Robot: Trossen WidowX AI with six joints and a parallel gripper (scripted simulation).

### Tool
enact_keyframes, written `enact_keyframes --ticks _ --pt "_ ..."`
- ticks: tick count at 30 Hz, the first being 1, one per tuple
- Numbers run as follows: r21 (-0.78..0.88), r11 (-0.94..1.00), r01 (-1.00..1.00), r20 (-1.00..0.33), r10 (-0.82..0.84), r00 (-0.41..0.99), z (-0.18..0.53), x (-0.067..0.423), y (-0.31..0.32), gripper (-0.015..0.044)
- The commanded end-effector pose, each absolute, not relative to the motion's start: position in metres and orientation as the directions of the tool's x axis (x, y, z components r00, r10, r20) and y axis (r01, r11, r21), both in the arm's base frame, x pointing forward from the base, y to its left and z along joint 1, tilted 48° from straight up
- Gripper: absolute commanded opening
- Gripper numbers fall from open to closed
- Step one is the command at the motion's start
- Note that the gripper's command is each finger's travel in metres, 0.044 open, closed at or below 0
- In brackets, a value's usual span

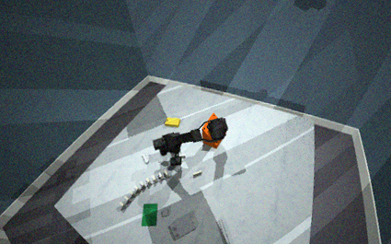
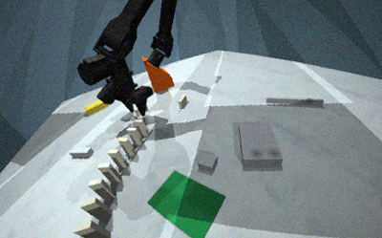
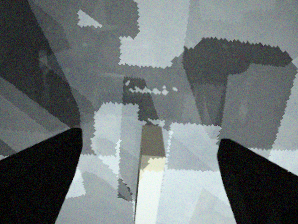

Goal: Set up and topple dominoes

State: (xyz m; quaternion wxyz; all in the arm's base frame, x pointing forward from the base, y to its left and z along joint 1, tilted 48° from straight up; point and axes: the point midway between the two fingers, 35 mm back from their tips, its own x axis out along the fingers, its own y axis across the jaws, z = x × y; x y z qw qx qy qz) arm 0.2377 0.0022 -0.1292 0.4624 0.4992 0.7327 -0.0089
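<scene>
A curved row of several cream dominoes [image 1: 148, 181] [image 2: 118, 159] stands upright; its far end is close to my gripper. My gripper [image 1: 178, 161] [image 2: 137, 112] [image 3: 151, 142] is open and low over the table, just beyond that end. A cream domino [image 3: 151, 192] is between the open fingers in the wrist view, with space on both sides of it; its lower part is cut off by the frame edge. In the exterior view the fingers mostly hide it. Another loose domino [image 1: 197, 174] [image 2: 183, 102] lies apart from the row, nearer the arm's base.
A green square [image 1: 150, 215] [image 2: 188, 205] lies beside the row. A small grey block [image 1: 166, 213] [image 2: 207, 161], a grey box [image 1: 183, 226] [image 2: 258, 144] and a grey bar [image 2: 295, 102] lie beyond it. A pale piece [image 2: 81, 153] and a yellow block [image 1: 172, 122] [image 2: 96, 108] are across the row.
</scene>
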Motion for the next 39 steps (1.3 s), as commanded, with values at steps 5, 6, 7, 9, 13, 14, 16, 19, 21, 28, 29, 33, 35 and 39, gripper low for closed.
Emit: enact_keyframes --ticks 5,6,7,9,13,14,16,19,21,28,29,33,35,39 --pt "0.448 0.495 0.744 -0.683 0.727 -0.072 -0.130 0.238 0.003 0.0125" --pt "0.448 0.495 0.744 -0.683 0.727 -0.072 -0.130 0.238 0.003 0.0099" --pt "0.448 0.495 0.744 -0.683 0.727 -0.072 -0.130 0.238 0.003 0.0072" --pt "0.448 0.495 0.744 -0.683 0.727 -0.072 -0.130 0.238 0.003 0.0025" --pt "0.448 0.495 0.744 -0.683 0.727 -0.072 -0.130 0.238 0.003 0.0025" --pt "0.448 0.495 0.744 -0.683 0.727 -0.072 -0.130 0.238 0.003 0.0025" --pt "0.448 0.495 0.744 -0.683 0.727 -0.072 -0.128 0.238 0.002 0.0025" --pt "0.447 0.496 0.744 -0.685 0.725 -0.072 -0.109 0.238 -0.019 0.0025" --pt "0.446 0.497 0.744 -0.686 0.724 -0.072 -0.092 0.238 -0.037 0.0025" --pt "0.443 0.498 0.745 -0.688 0.722 -0.074 -0.028 0.239 -0.104 0.0025" --pt "0.443 0.498 0.745 -0.688 0.722 -0.074 -0.023 0.239 -0.109 0.0025" --pt "0.443 0.499 0.745 -0.688 0.722 -0.074 -0.022 0.239 -0.111 0.0025" --pt "0.434 0.492 0.754 -0.689 0.721 -0.073 -0.027 0.241 -0.117 0.0025" --pt "0.383 0.451 0.806 -0.693 0.718 -0.072 -0.061 0.249 -0.153 0.0025"
